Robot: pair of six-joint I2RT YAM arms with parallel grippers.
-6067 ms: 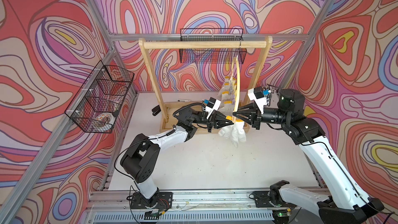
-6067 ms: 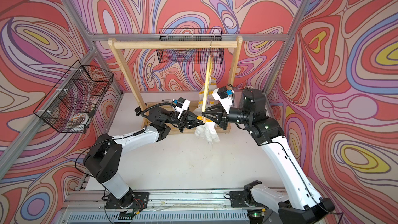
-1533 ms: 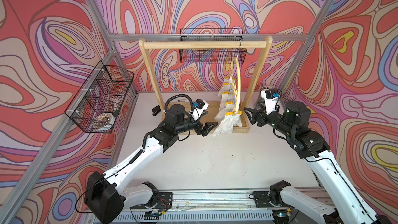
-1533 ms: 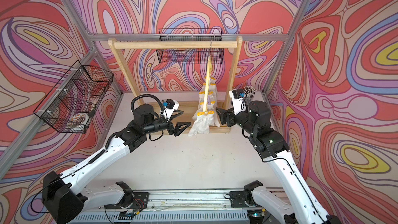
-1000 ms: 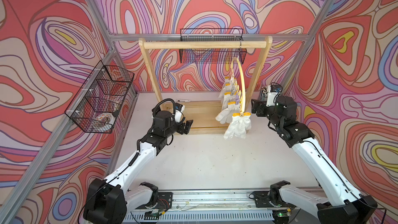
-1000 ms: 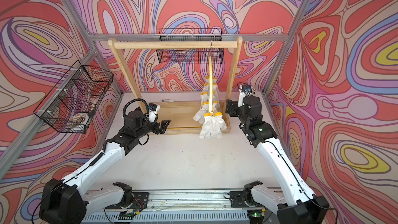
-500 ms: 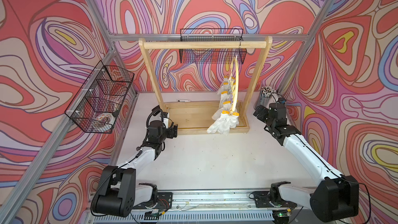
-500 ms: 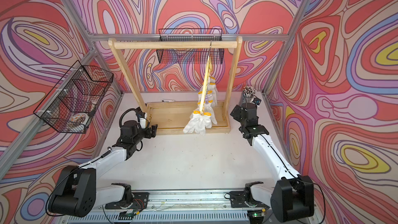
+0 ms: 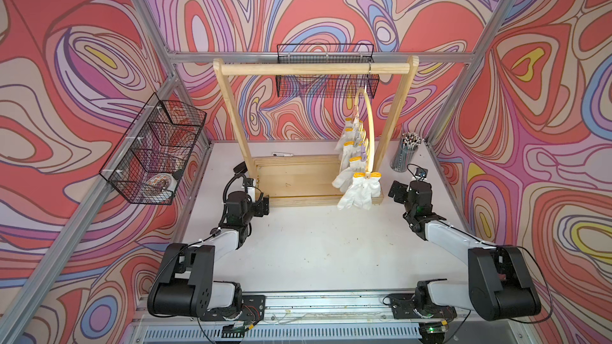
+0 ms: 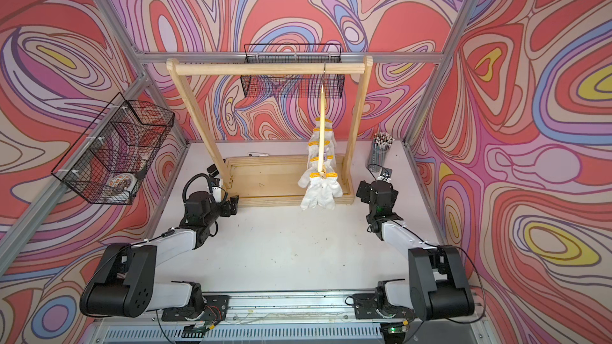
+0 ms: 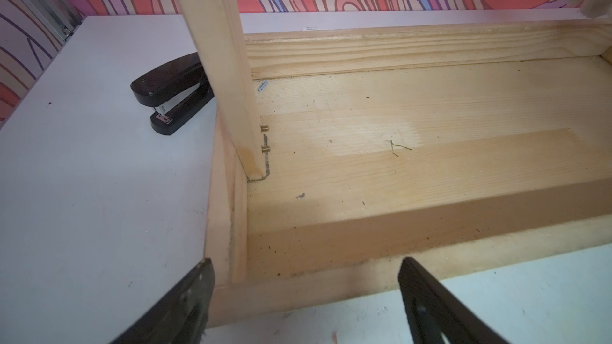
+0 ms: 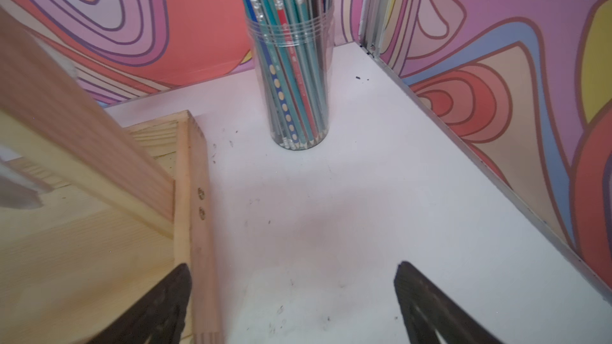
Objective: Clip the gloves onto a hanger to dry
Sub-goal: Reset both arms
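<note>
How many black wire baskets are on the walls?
2. The compartmented basket hangs on the robot's left wall; the long basket on the back wall, behind the wooden rail.

white gloves [image 9: 359, 190] (yellow-cuffed), clipped to hanger [image 9: 370, 127]

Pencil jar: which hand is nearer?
Right. The right hand sits just in front of the pencil jar, at the rack's right end; the left hand is across the rack, by the stapler.
</note>
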